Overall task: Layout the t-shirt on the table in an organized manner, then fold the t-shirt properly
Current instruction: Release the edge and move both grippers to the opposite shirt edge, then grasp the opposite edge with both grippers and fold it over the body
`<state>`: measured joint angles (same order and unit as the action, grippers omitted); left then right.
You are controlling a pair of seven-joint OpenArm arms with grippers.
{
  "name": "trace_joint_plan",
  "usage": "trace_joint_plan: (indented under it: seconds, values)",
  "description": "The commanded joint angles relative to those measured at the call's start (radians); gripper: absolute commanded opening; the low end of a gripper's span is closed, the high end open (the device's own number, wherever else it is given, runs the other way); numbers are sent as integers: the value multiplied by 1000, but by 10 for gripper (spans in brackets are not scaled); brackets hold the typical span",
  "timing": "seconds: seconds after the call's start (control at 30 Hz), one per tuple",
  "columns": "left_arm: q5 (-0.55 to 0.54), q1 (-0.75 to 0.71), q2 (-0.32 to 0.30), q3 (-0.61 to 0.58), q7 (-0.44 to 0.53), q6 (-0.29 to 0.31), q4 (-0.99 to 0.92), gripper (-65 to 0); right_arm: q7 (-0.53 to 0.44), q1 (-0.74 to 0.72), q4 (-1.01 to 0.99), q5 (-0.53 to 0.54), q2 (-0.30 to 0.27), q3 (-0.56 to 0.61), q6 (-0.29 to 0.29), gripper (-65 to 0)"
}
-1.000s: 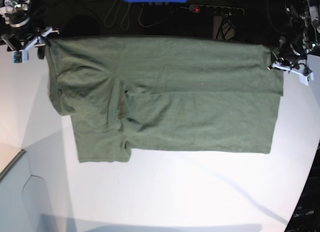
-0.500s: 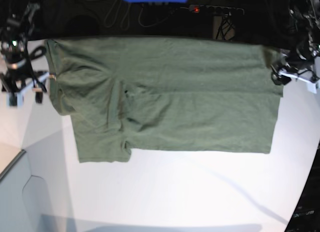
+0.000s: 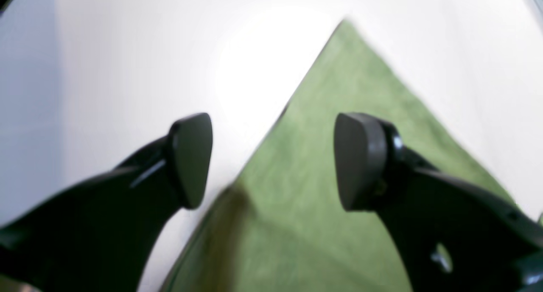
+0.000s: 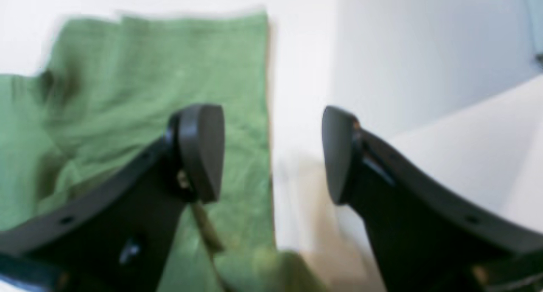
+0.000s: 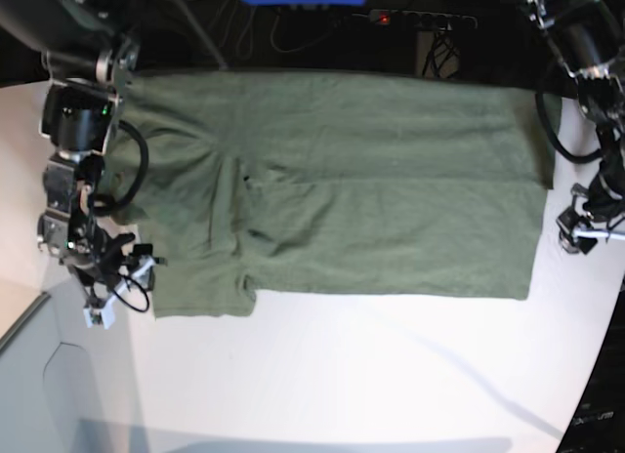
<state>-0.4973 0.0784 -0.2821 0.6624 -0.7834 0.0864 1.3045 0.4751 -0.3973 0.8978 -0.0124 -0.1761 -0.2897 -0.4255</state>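
Presently the t-shirt (image 5: 332,180) lies spread on the white tabletop (image 5: 371,375), occupying the far half, its far edge running along the tabletop's far rim. One lengthwise fold appears already made: a horizontal edge crosses the middle of the cloth, and a sleeve shows at the near left. The fabric is mostly flat, with some wrinkling toward the left side. In my judgement the layout is done and folding is under way; further folds across the width remain.

The right claw (image 4: 271,152) hangs at the shirt's left side, near its near-left corner, pointing downward. Its jaws stand wide apart and hold nothing; the wrist view shows the shirt's edge beneath and between them, with bare tabletop beside.

The left claw (image 3: 271,160) hangs at the shirt's right side, just off the right edge. Its jaws are likewise wide apart and empty, poised over a corner of the green cloth.
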Motion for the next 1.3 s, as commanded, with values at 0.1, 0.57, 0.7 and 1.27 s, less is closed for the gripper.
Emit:
trace_joint_plan:
  seconds: [0.1, 0.57, 0.7, 1.27]
  values:
    - [101, 142, -18, 4, 15, -4, -127, -216, -128, -90, -159, 12, -32, 31, -2, -285]
    - [288, 364, -27, -246, 454, -3, -678, -216, -266, -53, -314, 12, -29, 53, 0, -291]
    - [286, 423, -27, -329, 513, -3, -813, -216, -278, -35, -311, 12, -29, 131, 0, -352]
    - [283, 447, -13, -465, 559, -3, -886, -452, -292, -32, -311, 12, -32, 154, -2, -650]
